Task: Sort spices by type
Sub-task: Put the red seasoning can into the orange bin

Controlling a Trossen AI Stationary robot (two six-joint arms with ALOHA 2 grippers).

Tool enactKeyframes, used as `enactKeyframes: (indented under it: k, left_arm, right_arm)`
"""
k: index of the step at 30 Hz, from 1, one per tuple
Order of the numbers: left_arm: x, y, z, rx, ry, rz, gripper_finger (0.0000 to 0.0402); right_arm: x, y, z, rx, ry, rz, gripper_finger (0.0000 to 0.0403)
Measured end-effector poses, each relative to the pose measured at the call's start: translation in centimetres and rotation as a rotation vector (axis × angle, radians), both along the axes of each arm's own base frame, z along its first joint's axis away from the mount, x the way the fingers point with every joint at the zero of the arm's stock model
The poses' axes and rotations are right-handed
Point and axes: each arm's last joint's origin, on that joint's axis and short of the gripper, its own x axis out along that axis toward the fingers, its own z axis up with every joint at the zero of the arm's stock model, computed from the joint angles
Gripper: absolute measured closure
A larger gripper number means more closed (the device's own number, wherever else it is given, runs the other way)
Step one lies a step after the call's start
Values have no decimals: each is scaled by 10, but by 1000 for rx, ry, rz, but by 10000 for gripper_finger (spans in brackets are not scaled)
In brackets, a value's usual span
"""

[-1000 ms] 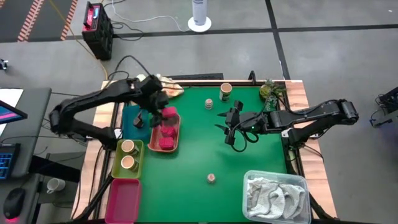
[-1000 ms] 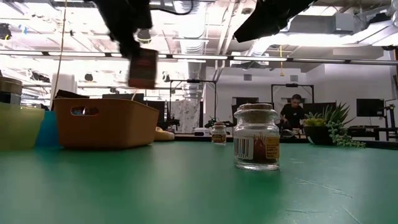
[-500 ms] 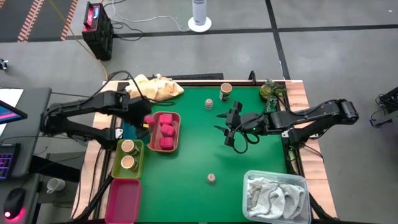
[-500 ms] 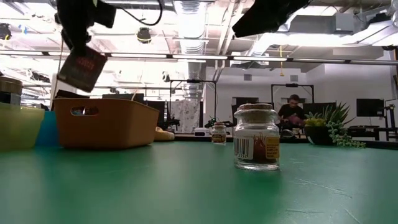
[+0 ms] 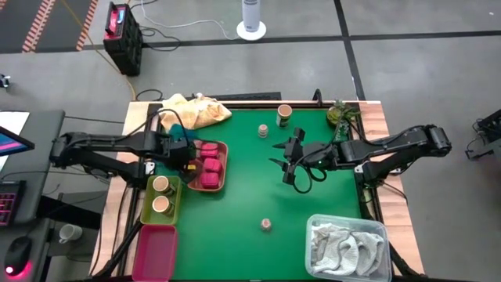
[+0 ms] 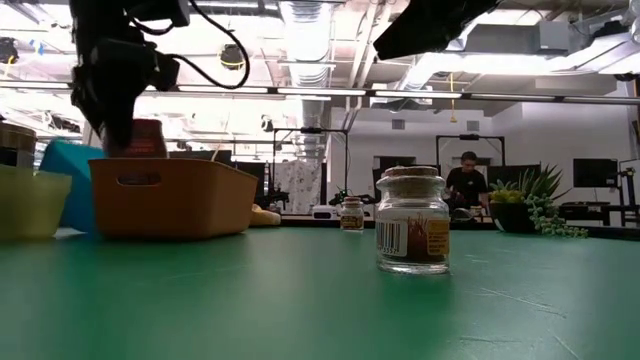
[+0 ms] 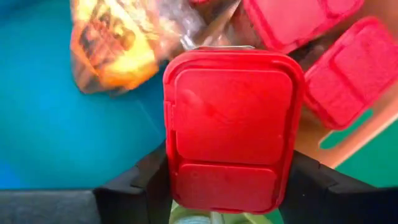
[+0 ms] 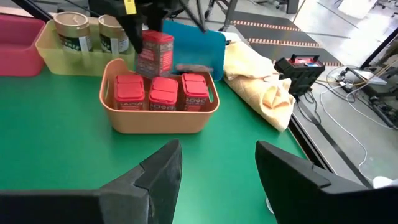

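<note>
My left gripper hangs over the left end of the salmon tray, beside the blue tray, shut on a red spice packet. Three more red packets stand in the salmon tray. Two tan cups sit in the lime tray, and another cup stands at the far edge. One small clear jar stands far of centre and another near the front. My right gripper waits open above mid-table. My left gripper pinches the red packet between its two fingers, one on each of two opposite side walls just under the lid. The fingers come from above, pointing steeply down. The packet hangs upright; the tray wall hides its bottom in the low view.
A yellow cloth lies at the far left corner and a plant at the far right. A clear bin with white-grey cloth fills the near right corner. The magenta tray sits near left. An orange-wrapped item lies in the blue tray.
My left gripper has carried the red packet from above the salmon tray toward the table's left edge and down, rolling as it went. The packet, tilted half a second ago, now hangs upright and lower, at the tray's left end.
</note>
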Motion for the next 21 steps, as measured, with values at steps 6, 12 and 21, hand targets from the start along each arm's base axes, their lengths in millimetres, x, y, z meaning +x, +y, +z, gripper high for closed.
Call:
enactKeyframes:
  k: [6,12,21]
  left_arm:
    - [1,0,3,6,-11,1,187]
    - [3,2,4,23,-41,27,188]
    - [7,4,6,24,-89,55,188]
  right_arm:
    - [0,0,0,0,-2,0,168]
    - [0,0,1,1,-9,0,168]
    - [0,0,1,1,-9,0,168]
